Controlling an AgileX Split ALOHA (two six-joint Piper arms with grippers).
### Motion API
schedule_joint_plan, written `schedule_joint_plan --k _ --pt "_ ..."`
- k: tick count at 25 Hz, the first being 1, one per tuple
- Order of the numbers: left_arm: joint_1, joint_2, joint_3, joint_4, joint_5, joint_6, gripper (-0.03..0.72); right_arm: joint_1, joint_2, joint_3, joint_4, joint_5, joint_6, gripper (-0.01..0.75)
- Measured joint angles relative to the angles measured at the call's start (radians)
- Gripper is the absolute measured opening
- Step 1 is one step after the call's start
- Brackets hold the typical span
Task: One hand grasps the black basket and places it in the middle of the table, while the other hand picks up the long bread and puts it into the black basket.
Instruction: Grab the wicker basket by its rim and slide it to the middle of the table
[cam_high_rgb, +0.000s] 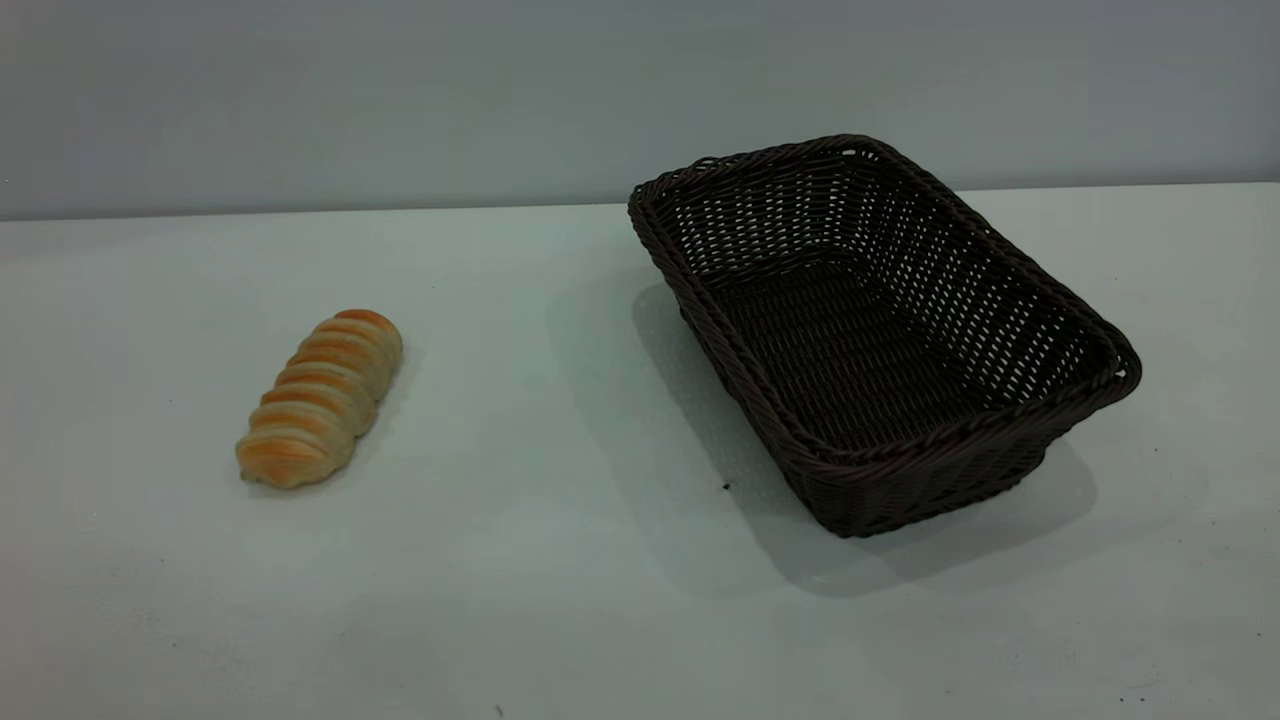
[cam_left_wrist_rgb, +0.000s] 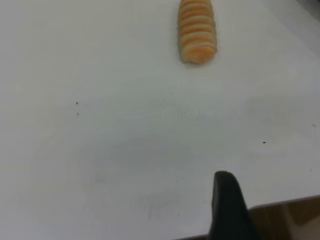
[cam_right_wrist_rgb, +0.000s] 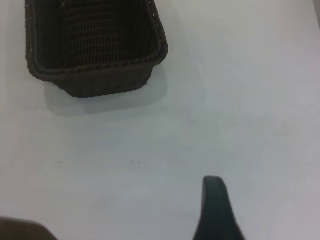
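Pale grey desk (cam_high_rgb: 560, 560) under a grey wall (cam_high_rgb: 400, 100); the long bread (cam_left_wrist_rgb: 197, 31) lies lengthwise straight ahead of the left claw (cam_left_wrist_rgb: 227, 210), whose grip I cannot tell

Both wrist views crop things — the long bread (cam_left_wrist_rgb: 197, 31), the black basket (cam_right_wrist_rgb: 95, 47).

Only one dark, tapered fingertip (cam_left_wrist_rgb: 227, 200) of the left claw shows; likewise one fingertip (cam_right_wrist_rgb: 216, 210) of the right claw.
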Motion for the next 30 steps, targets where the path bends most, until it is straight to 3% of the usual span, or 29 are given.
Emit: schedule_joint_plan --k 11,16,24,30 --pt "0.000 0.000 -0.004 0.000 -0.002 0.001 0.472 0.000 0.000 -0.001 0.000 -0.001 0.000 0.528" --pt "0.000 0.012 -0.023 -0.024 -0.150 -0.022 0.472 0.000 0.024 -0.023 0.049 -0.072 -0.016 0.528" --pt "0.000 0.310 -0.069 -0.032 -0.306 -0.056 0.472 0.000 0.429 -0.059 0.281 -0.151 -0.215 0.528" --pt "0.000 0.553 -0.129 -0.032 -0.394 -0.056 0.472 0.000 0.813 -0.113 0.366 -0.215 -0.238 0.528"
